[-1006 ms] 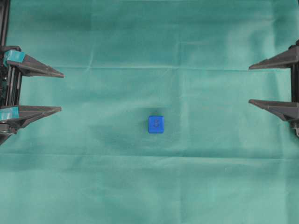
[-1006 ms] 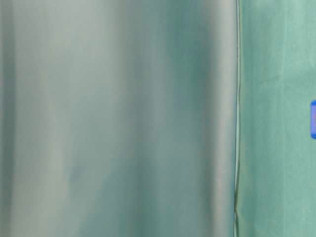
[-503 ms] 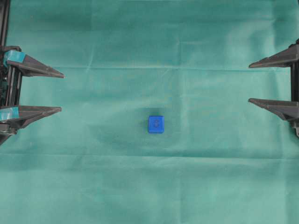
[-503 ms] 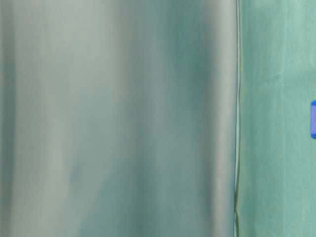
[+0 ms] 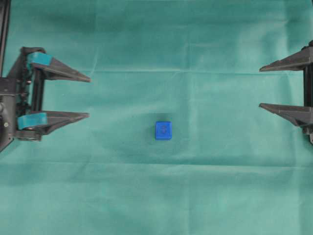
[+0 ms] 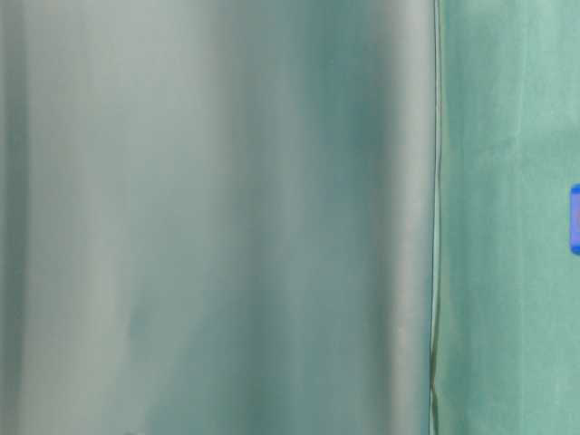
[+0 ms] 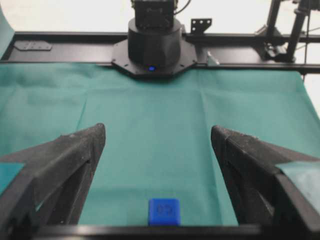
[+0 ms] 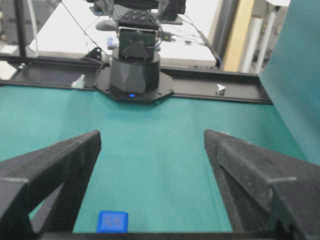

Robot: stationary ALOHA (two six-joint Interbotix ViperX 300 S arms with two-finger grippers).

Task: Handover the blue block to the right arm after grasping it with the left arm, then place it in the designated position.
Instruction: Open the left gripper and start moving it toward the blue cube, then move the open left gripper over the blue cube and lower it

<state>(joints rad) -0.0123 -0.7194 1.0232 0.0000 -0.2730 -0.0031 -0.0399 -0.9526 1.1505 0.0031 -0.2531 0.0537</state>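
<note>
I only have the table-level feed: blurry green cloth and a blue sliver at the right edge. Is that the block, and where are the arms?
Observer: Yes, that sliver is the blue block; overhead it sits alone on the green cloth, roughly midway between the two arms.
Operator: Left claw on it?
Observer: No. The left claw is open and clear of it, teal-banded fingers pointing toward the block's side.
Operator: And the right?
Observer: The right claw is open too, at the right edge overhead, holding nothing.
Operator: Is the left lined up?
Observer: In the left wrist view the block lies low and about centred between the fingers.
</note>
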